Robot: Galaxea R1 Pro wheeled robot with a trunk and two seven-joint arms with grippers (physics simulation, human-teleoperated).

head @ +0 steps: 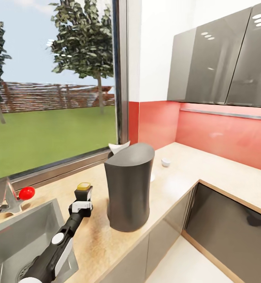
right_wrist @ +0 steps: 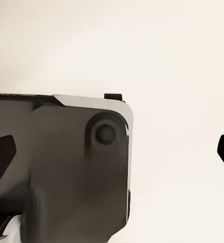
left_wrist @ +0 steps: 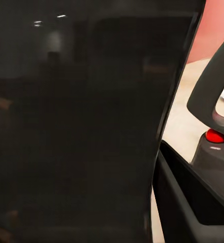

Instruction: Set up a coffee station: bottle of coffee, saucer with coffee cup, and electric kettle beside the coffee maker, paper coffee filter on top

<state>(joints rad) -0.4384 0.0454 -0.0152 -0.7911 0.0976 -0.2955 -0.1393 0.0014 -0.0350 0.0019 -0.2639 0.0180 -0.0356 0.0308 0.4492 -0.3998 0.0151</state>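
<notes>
1. Lower left of the head frame, we see our left arm reaching up over the sink [head: 12, 239] corner; its left pincer [head: 83, 198] is clamped on the bottle of coffee [head: 83, 189], yellow cap up, over the desk [head: 208, 169].
2. Just right of the bottle, centre frame, the coffee maker [head: 128, 186] stands on the desk; whether they touch we cannot tell.
3. Left edge, a tap with a red knob [head: 26, 192] sits behind the sink.
4. Behind the coffee maker's top, the white paper coffee filter [head: 117, 147] peeks out.
5. Farther right, the coffee cup [head: 165, 162] rests near the red backsplash.
6. We cannot tell the right pincer's state.
</notes>
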